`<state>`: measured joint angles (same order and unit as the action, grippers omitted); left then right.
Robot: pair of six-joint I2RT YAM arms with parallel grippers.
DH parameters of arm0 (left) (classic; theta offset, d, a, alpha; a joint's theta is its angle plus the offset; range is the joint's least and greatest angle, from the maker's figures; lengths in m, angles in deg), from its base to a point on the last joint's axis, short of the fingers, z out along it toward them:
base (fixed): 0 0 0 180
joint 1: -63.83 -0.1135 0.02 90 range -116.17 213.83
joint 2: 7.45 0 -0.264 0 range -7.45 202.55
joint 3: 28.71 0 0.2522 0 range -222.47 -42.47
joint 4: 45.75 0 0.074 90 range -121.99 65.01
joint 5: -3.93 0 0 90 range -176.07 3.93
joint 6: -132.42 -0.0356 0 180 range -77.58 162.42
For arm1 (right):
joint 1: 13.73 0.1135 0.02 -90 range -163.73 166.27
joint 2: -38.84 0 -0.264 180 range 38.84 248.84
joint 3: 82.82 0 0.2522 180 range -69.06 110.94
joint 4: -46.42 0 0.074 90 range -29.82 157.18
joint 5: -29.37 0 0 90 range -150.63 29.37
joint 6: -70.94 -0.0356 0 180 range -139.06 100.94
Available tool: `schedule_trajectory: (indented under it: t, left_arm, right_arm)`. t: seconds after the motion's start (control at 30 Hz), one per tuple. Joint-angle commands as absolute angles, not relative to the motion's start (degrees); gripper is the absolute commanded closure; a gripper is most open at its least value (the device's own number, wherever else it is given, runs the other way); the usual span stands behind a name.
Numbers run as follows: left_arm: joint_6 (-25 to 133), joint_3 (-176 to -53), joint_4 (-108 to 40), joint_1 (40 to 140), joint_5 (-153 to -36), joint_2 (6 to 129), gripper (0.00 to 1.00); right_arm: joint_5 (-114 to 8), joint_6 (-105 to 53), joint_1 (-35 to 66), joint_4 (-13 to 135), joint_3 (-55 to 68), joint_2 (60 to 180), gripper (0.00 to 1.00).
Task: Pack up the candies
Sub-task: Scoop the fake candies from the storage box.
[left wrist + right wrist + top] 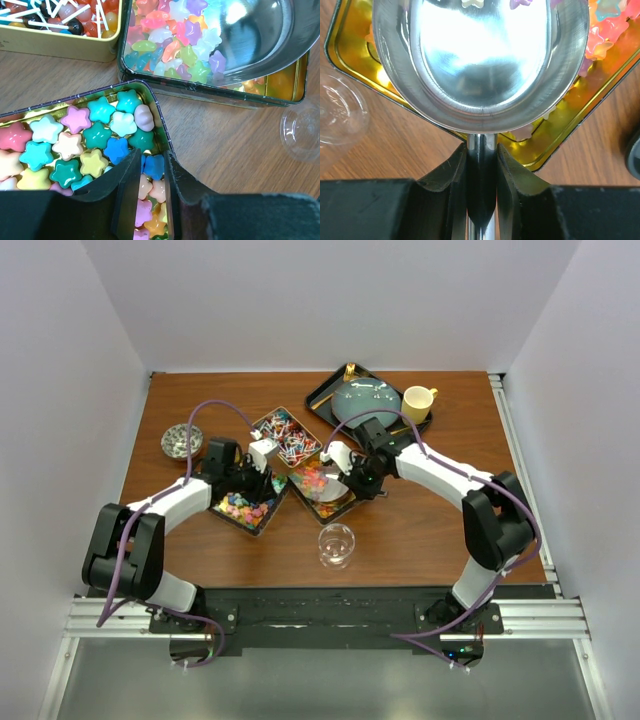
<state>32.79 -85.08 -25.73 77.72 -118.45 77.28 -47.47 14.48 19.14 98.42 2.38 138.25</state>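
Both busy: right pincer (pixel 481 150) tight on scoop (pixel 480 65), left pincer (pixel 151 156) ajar over star candies.

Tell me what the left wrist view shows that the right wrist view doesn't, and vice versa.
Only left wrist: the left pincer open over the gold tin of pastel star-shaped candies, plus a gold tin of white-stick sweets. Only right wrist: the right pincer shut on the shiny steel scoop's handle. Both: the scoop's bowl over the gold tin of translucent gummies, and the clear glass jar on the wooden table.
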Motion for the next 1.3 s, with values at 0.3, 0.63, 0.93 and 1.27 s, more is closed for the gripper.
schedule_trajectory:
  t: [0.3,0.63,0.93,1.27]
  left_arm:
    - [31.08,-88.18,-23.90,77.63,-119.03,74.82,0.67]
    - [32.75,-86.16,-26.10,77.63,-119.38,73.85,0.66]
    - [33.53,-84.84,-27.59,77.63,-119.20,73.50,0.66]
    - [33.89,-84.40,-28.12,77.63,-119.20,73.85,0.65]
  right_arm:
    - [-38.84,8.19,18.88,104.12,7.31,139.82,0.62]
    - [-41.99,5.11,18.88,110.80,14.79,143.68,0.57]
    - [-45.43,4.32,18.97,112.04,15.23,145.36,0.59]
    - [-43.32,1.33,18.88,111.51,19.09,148.43,0.66]
